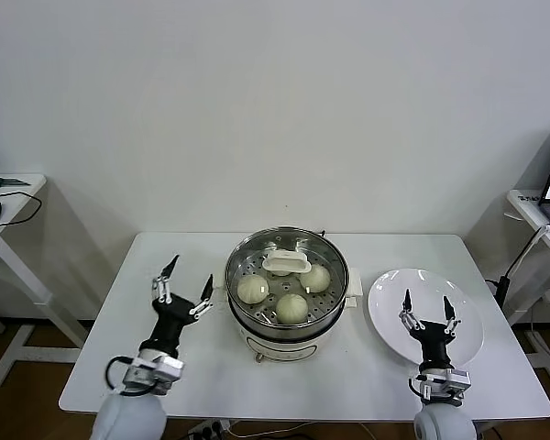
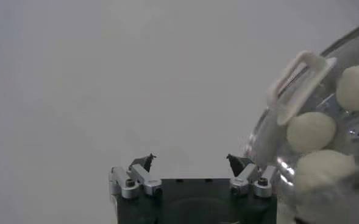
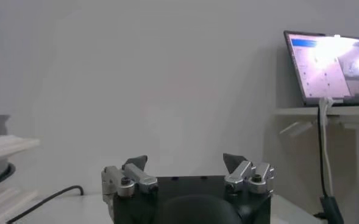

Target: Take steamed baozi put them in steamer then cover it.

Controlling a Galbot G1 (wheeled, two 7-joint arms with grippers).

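The steamer [image 1: 285,334] stands at the middle of the white table [image 1: 165,367]. A clear lid with a white handle [image 1: 286,264] lies on it. Through the lid I see several cream baozi [image 1: 253,289] on the perforated tray. My left gripper [image 1: 192,270] is open and empty, just left of the steamer and close to its rim. The left wrist view shows this gripper [image 2: 190,158] with the lid handle [image 2: 298,82] and baozi [image 2: 311,131] beside it. My right gripper [image 1: 426,298] hangs open and empty over the plate; its wrist view shows it [image 3: 184,159] with nothing between the jaws.
A flat white plate [image 1: 463,321] lies right of the steamer with nothing on it. A side table holding a laptop [image 3: 331,64] stands at the far right. Another side table [image 1: 5,197] is at the far left. A dark cable [image 3: 45,199] lies on the tabletop.
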